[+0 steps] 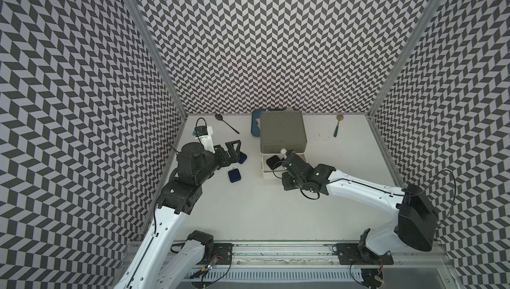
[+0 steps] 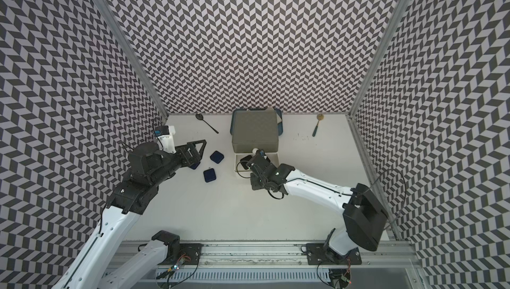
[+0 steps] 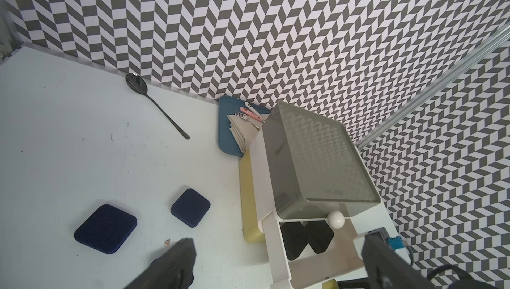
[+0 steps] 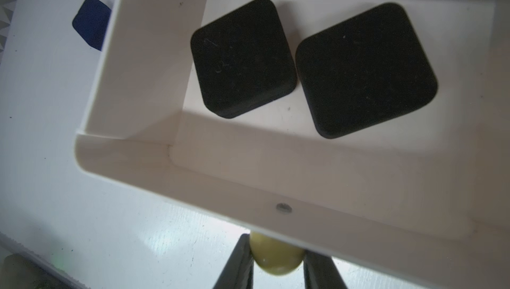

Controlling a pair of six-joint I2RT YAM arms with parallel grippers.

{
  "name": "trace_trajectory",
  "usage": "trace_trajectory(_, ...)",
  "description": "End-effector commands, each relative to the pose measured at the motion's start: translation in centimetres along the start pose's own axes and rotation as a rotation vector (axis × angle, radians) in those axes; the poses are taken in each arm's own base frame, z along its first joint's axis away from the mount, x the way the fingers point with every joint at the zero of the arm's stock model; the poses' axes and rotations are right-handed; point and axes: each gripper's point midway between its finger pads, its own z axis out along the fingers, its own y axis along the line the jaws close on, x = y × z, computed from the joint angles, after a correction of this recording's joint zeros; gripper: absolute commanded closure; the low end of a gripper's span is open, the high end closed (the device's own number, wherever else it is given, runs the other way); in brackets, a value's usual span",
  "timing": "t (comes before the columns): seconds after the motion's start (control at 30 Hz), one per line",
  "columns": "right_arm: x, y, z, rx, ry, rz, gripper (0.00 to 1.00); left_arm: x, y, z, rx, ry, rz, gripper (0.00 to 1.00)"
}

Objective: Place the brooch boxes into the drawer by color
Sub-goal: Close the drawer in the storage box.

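The drawer chest is set at the back of the surface, and its white drawer is pulled out at the front. The left gripper is held just left of the chest, its jaws spread wide with nothing between them. 3 navy brooch boxes are spread left of the chest, 1 partly hidden under that gripper. 2 black brooch boxes are laid inside the white drawer. At the chest's front, the jaws of the right gripper are clamped on the yellow knob.

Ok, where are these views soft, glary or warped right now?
Right wrist view: the round yellow knob and right gripper are blurred, while the two black rounded-square boxes are sharp. Left wrist view: the glossy grey chest top mirrors the chevron wall. Both top views: evenly lit.
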Motion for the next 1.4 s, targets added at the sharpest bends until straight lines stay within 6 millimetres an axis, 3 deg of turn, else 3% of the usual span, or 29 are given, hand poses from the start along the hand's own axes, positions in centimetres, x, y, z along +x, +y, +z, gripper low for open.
trace_trajectory(0.0,-5.1,1.5,-0.4,-0.053,-0.153,0.017,1.0,-1.1,-0.7,-0.9,0.007,-0.027,0.016,0.0)
trace_trajectory(0.3,-7.0,1.7,1.9,-0.034,-0.169,0.001,1.0,-1.4,-0.8,-1.2,0.004,-0.03,0.026,0.0)
trace_trajectory(0.6,-7.2,0.8,4.0,-0.012,-0.179,-0.007,1.0,-1.1,-0.4,-1.5,-0.011,-0.025,0.029,0.0)
trace_trajectory(1.1,-6.6,0.0,-0.3,-0.078,-0.279,0.013,1.0,-0.7,-0.2,-1.4,-0.013,-0.021,0.02,0.0)
trace_trajectory(1.37,-7.1,0.7,-3.3,-0.128,-0.336,0.014,1.0,-0.6,-0.3,-1.3,-0.007,-0.018,0.013,0.0)
